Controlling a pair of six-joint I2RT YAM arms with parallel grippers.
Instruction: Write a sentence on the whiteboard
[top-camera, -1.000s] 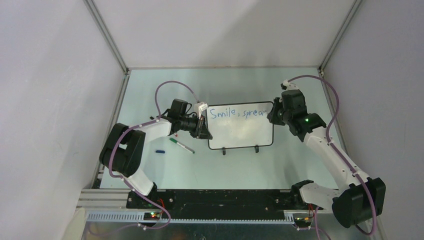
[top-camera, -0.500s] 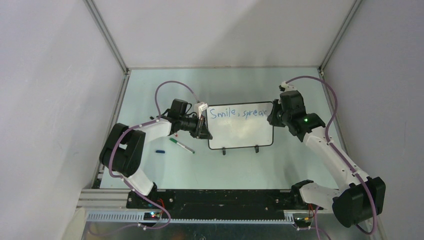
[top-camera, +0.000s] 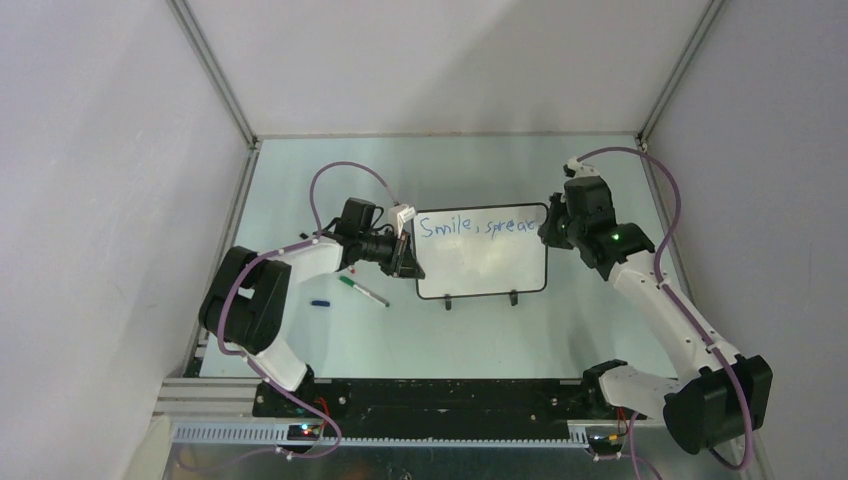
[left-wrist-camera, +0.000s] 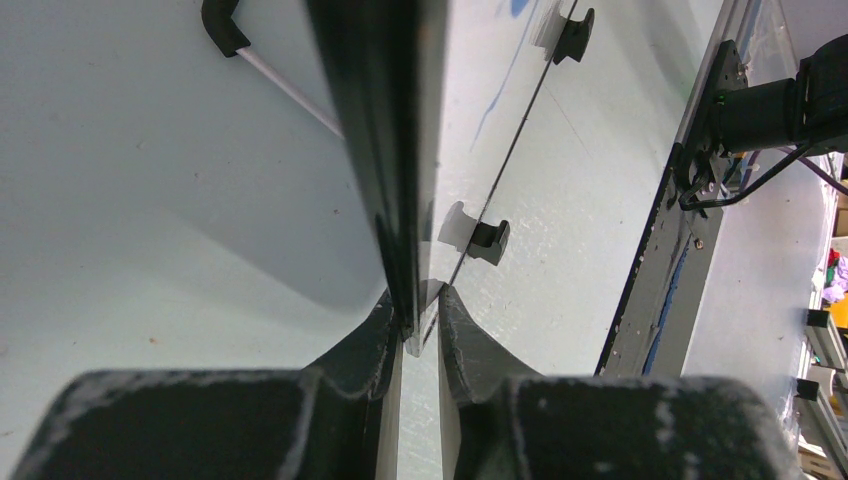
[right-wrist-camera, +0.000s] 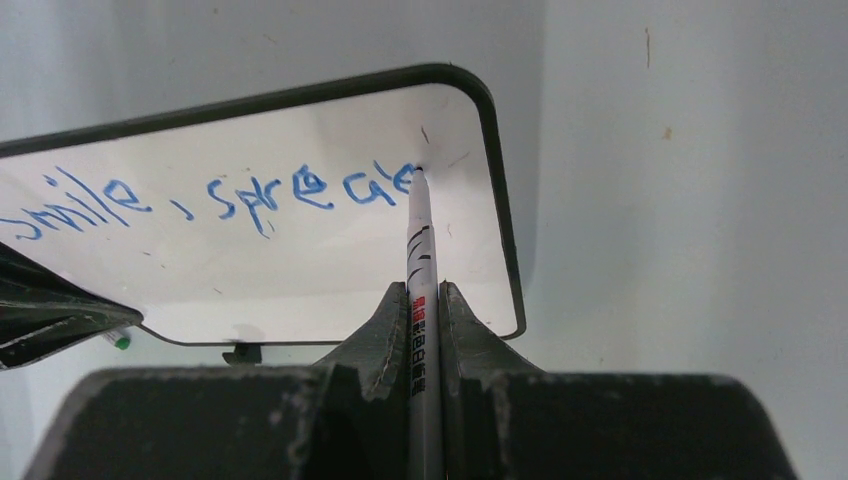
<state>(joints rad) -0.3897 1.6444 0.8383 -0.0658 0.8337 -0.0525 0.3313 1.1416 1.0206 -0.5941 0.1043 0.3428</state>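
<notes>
free: table behind whiteboard | obstacles: green pen, blue cap at its left front

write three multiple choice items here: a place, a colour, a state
1. The loose green-capped pen lies: A) left of the black-framed white whiteboard B) right of it C) behind it
2. The handwritten sentence is: A) red B) blue C) black
3. The right hand is: A) open B) shut on the slim white marker C) shut on the frame
Key: 1A, seen in the top view; 2B, blue letters; 3B, it clamps the marker.
</notes>
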